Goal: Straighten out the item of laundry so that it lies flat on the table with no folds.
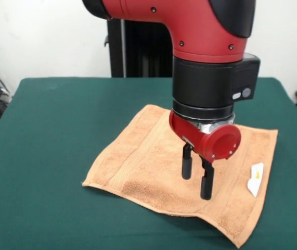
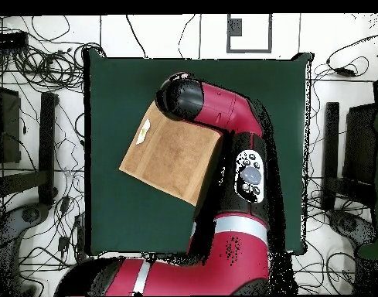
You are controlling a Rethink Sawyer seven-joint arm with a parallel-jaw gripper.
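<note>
Towel (image 1: 153, 166) edge nearest us ripples at six o'clock; we risk bunching it, since the gripper (image 1: 198, 179) hangs with fingers apart, empty

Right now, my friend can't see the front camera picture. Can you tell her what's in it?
A red and black robot arm reaches down over an orange-tan towel spread on a dark green table, its open gripper just above the cloth. The towel looks mostly flat, with a wavy near edge and a small white label near one side.
</note>
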